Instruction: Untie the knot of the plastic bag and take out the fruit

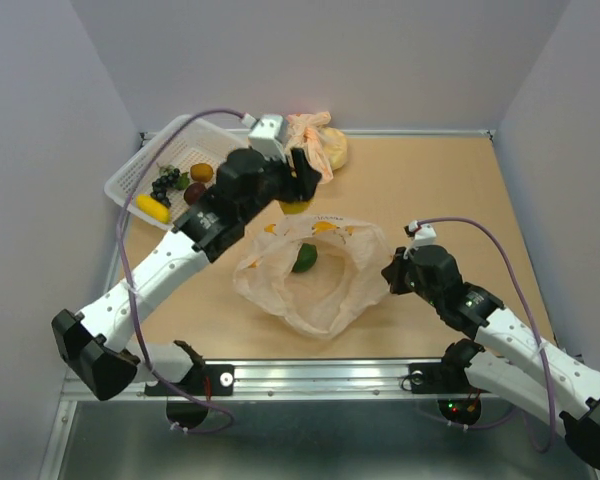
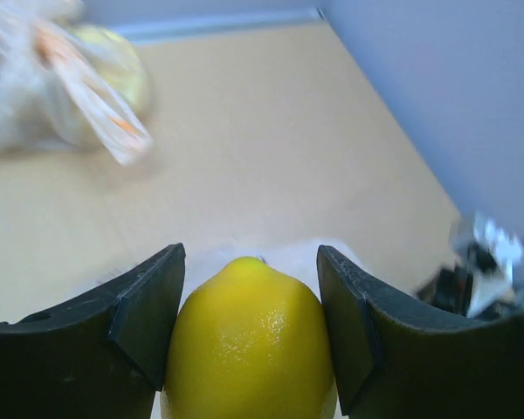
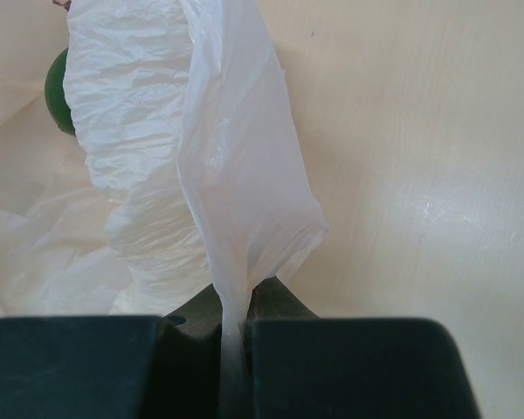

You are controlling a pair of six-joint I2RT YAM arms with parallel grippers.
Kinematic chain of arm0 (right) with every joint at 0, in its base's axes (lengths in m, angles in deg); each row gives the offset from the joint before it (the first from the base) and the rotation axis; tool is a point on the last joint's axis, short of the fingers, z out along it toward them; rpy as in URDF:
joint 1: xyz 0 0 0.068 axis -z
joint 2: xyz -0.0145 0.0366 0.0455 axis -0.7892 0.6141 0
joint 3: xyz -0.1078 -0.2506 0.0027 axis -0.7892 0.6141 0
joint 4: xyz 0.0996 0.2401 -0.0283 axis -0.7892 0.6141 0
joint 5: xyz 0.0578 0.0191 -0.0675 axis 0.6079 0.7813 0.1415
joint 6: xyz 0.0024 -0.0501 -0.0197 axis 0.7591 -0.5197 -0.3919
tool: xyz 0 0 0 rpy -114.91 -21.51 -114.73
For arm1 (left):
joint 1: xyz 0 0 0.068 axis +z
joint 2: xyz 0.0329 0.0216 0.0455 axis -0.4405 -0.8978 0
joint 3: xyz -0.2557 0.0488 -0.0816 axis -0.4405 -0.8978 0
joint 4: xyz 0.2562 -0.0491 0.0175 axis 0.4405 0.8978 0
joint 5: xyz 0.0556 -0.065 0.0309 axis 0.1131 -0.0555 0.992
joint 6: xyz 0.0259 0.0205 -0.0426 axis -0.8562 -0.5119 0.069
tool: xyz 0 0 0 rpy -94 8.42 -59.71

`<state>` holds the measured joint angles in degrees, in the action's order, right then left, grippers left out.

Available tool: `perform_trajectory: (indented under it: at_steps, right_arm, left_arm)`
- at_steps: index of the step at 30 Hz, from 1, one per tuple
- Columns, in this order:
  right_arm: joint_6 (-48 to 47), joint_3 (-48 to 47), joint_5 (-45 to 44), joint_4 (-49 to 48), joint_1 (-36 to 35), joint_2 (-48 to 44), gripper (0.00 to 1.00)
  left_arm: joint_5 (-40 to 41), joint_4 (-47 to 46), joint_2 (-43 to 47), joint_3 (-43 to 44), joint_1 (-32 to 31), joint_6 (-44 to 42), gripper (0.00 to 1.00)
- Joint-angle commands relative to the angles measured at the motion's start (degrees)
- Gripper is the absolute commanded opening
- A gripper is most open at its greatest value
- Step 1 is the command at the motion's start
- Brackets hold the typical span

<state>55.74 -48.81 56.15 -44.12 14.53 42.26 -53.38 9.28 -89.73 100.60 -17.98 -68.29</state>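
Top external view: the bag [image 1: 315, 285] is laid open on the tabletop [image 1: 460, 200] between the two arms, with its mouth spread wide and turned upward. A green fruit [image 1: 305, 258] is seen lying inside it, toward the far side. The right tool [image 1: 392, 272] is positioned at the bag's right edge. In the right wrist view its jaws are shown closed on a fold of the bag film, which is drawn into a narrow pleat between them, and the green fruit is partly visible behind the film at upper left. The left tool [image 2: 250, 271] is held above the far rim of the bag. In the left wrist view a lemon [image 2: 249, 349] is gripped between its fingers [image 2: 148, 305], both pads being pressed against the lemon's sides. A basket [image 1: 130, 175] is placed in the far left corner of the tabletop, and a grape bunch [image 1: 165, 183], a kiwi [image 1: 201, 172], a plum [image 1: 194, 192] and a banana [image 1: 152, 209] are contained in it. A second bag [image 1: 320, 145], bulging around a yellow lump, is located at the far edge just behind the left tool and is rendered blurred in the left wrist view.
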Motion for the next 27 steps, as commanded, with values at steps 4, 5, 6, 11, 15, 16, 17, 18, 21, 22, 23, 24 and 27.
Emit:
perform_trajectory:
  at_steps: [4, 5, 6, 11, 15, 16, 17, 18, 21, 22, 23, 24, 27]
  right_arm:
    - [-0.5, -3.0, 0.4, -0.9, -0.3, 0.0, 0.00]
    - [-0.7, -3.1, 0.4, -0.9, -0.3, 0.0, 0.00]
    - [-0.9, -3.2, 0.4, -0.9, -0.3, 0.2, 0.01]
    - [-1.6, -3.4, 1.3, -0.9, -0.2, 0.0, 0.00]
    - [-1.7, -4.0, 2.7, -0.9, -0.2, 0.0, 0.00]
    - [-1.9, -4.0, 3.0, -0.9, -0.2, 0.0, 0.00]
    - [-2.0, -4.2, 3.1, -0.9, -0.2, 0.1, 0.00]
    - [-2.1, -4.3, 3.0, -0.9, -0.3, 0.1, 0.00]
    - [-2.5, -4.1, 2.5, -0.9, -0.2, 0.0, 0.00]
    - [-2.6, -4.1, 2.5, -0.9, -0.2, -0.1, 0.00]
    - [-2.5, -4.1, 2.4, -0.9, -0.2, -0.2, 0.00]
    - [-2.6, -4.1, 2.5, -0.9, -0.2, 0.0, 0.00]
    - [-2.7, -4.1, 2.4, -0.9, -0.2, 0.1, 0.01]
  left_arm:
    - [7.8, 3.6, -8.0, 11.6, 18.6, 0.7, 0.07]
    - [8.5, 2.8, -9.0, 11.7, 20.9, 1.5, 0.09]
    - [9.1, 2.1, -10.0, 11.8, 22.9, 2.0, 0.09]
    - [14.4, -4.6, -17.5, 11.4, 34.3, 3.2, 0.33]
    - [16.4, -6.5, -23.4, 12.7, 39.6, 3.0, 0.58]
    - [15.8, -6.5, -24.5, 13.1, 40.6, 2.9, 0.61]
    - [15.6, -6.5, -25.3, 13.6, 42.3, 2.8, 0.66]
    - [15.5, -6.3, -26.1, 14.0, 42.9, 3.0, 0.71]
    - [15.1, -2.1, -28.7, 17.2, 43.7, 4.0, 0.97]
    - [15.1, -1.3, -28.7, 17.5, 43.7, 4.0, 0.97]
    - [14.4, -0.9, -28.6, 17.5, 43.7, 4.3, 0.97]
    - [13.6, -0.9, -27.6, 16.5, 43.7, 4.6, 0.97]
    - [11.6, -0.7, -23.7, 13.1, 43.7, 5.4, 0.97]
